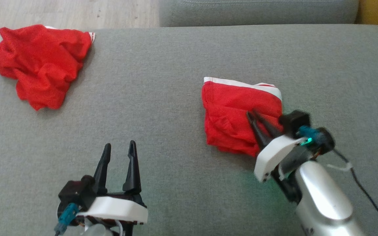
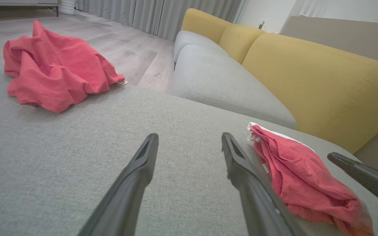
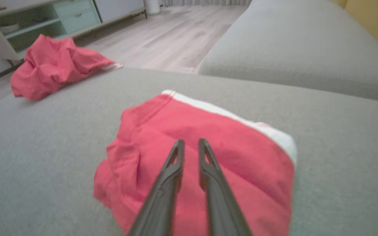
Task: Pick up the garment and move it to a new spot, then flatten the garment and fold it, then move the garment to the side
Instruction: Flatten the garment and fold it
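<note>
R jaws sit over the near edge of the folded red garment, only slightly apart, nothing pinched btwn them. It lies, white trim at its far side, on the grey sofa cushion, right of centre. L jaws gape wide & empty near the front edge; a crumpled red garment lies at the far left corner, well apart.

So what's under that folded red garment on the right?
The garment lies on the grey cushion, which shows around its edges. Whatever is directly beneath is covered by the garment itself, so I cannot tell.
</note>
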Robot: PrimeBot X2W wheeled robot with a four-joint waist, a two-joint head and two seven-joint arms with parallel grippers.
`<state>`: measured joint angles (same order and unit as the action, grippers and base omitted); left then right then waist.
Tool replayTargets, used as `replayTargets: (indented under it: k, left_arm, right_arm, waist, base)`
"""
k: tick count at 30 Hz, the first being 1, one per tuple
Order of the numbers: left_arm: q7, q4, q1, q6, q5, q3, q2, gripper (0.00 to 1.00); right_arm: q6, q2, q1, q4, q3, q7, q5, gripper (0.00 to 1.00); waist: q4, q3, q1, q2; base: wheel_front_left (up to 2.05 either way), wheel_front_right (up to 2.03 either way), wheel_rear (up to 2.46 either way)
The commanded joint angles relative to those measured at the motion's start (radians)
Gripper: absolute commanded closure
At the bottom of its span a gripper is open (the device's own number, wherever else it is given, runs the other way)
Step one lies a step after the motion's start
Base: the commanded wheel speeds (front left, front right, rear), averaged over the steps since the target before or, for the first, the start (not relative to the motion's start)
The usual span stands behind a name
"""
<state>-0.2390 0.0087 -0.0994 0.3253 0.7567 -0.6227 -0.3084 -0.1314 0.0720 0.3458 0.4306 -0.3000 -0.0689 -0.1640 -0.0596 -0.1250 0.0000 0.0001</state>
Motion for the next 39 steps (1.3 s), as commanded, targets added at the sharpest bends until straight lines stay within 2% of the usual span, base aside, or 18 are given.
replayTargets:
  k: [1,4,13,18,20,21,22,23,25,39]
  left_arm:
    - [-0.002,-0.021,-0.035,-0.003,-0.01,0.025,-0.006,0.0]
    - [0.0,-0.017,-0.04,-0.003,-0.01,0.023,-0.005,0.0]
    - [-0.003,-0.016,-0.037,0.001,-0.007,0.032,-0.008,0.0]
    - [-0.006,-0.019,-0.031,0.006,-0.005,0.046,-0.014,0.0]
    - [-0.007,-0.02,-0.029,0.009,-0.007,0.053,-0.018,0.0]
    - [-0.008,-0.02,-0.027,0.01,-0.007,0.056,-0.02,0.0]
    - [-0.009,-0.019,-0.026,0.011,-0.008,0.059,-0.022,0.0]
    - [-0.01,-0.019,-0.024,0.012,-0.008,0.063,-0.023,0.0]
    - [-0.011,-0.019,-0.02,0.013,-0.008,0.069,-0.027,0.0]
    - [-0.016,0.001,0.011,0.01,-0.009,0.078,-0.034,0.0]
  right_arm:
    - [0.001,-0.008,0.025,-0.003,-0.046,0.01,0.01,1.0]
    - [0.001,-0.008,0.045,0.064,-0.113,0.015,0.015,1.0]
    - [0.001,-0.014,0.094,0.182,-0.342,0.014,-0.068,1.0]
    - [0.001,-0.005,0.121,0.178,-0.37,0.076,-0.112,1.0]
    - [0.001,-0.001,0.128,0.16,-0.357,0.106,-0.119,0.82]
    - [0.001,0.001,0.129,0.148,-0.348,0.12,-0.12,0.61]
    - [0.001,0.003,0.127,0.135,-0.337,0.131,-0.121,0.52]
    - [0.001,0.003,0.122,0.118,-0.324,0.141,-0.121,0.22]
    - [0.001,0.005,0.107,0.079,-0.291,0.156,-0.121,0.0]
    - [0.001,-0.009,-0.132,-0.195,0.057,0.131,-0.018,0.0]
  waist:
    - [-0.009,-0.002,0.0,-0.0001]
    - [-0.025,-0.005,0.0,-0.0001]
    - [-0.053,-0.008,0.0,-0.0001]
    - [-0.038,0.0,0.0,-0.0001]
    - [-0.027,0.007,0.0,-0.0001]
    - [-0.021,0.012,0.0,-0.0001]
    - [-0.015,0.016,0.0,-0.0001]
    - [-0.008,0.022,0.0,-0.0001]
    - [0.004,0.032,0.0,-0.0001]
    - [0.054,0.117,0.0,-0.0001]
  base:
    - [0.0,0.0,0.0]
    - [0.0,0.0,0.0]
    - [0.0,0.0,0.0]
    - [0.0,0.0,0.0]
    - [0.0,0.0,0.0]
    - [0.0,0.0,0.0]
    - [0.0,0.0,0.0]
    - [0.0,0.0,0.0]
    - [0.0,0.0,0.0]
    - [0.0,0.0,0.0]
